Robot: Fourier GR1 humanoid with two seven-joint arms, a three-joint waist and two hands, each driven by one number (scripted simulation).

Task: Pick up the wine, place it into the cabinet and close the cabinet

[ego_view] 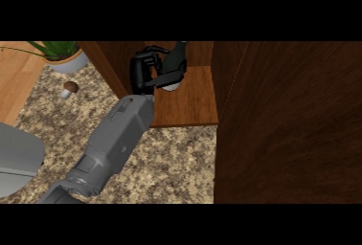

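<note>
The left hand (143,72), fingers curled round the dark wine bottle (176,61), holds it tilted over the wooden shelf (192,106) inside the cabinet (106,61), whose open door (297,119) stands to the right above the speckled worktop (170,162).

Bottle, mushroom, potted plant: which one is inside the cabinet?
The wine bottle, gripped by the left hand over the cabinet shelf. The mushroom and the potted plant stand outside on the speckled counter.

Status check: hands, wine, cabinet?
Left hand shut on wine, inside cabinet, above its shelf. Right hand not in view. Door open at right, not yet closed.
</note>
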